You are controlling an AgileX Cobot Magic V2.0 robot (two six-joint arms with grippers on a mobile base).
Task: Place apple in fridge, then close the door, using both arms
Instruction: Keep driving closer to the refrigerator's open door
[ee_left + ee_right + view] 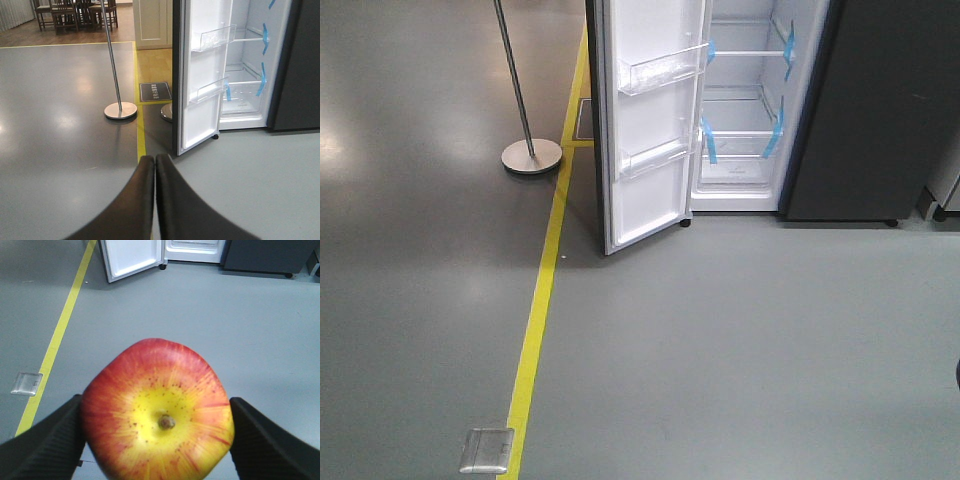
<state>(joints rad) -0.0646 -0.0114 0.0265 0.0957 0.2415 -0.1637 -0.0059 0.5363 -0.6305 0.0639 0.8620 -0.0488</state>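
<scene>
Snugly between ribbed jaws, round apple (157,410)

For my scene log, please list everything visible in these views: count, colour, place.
round red-and-yellow apple: one, red with yellow centre, in the right gripper
tall dark grey fridge: one, white inside, straight ahead
narrow fridge door: one, white inner side, open
clear plastic door bins: two, transparent, on the door
blue tape strips: several, blue, inside the fridge
chrome barrier post: one, silver, left of the door; a second base shows behind the door
yellow floor line: one, yellow, running towards the door
metal floor plate: one, silver, beside the line
left gripper: one, black, shut, empty
right gripper: one, black, shut on the apple
</scene>
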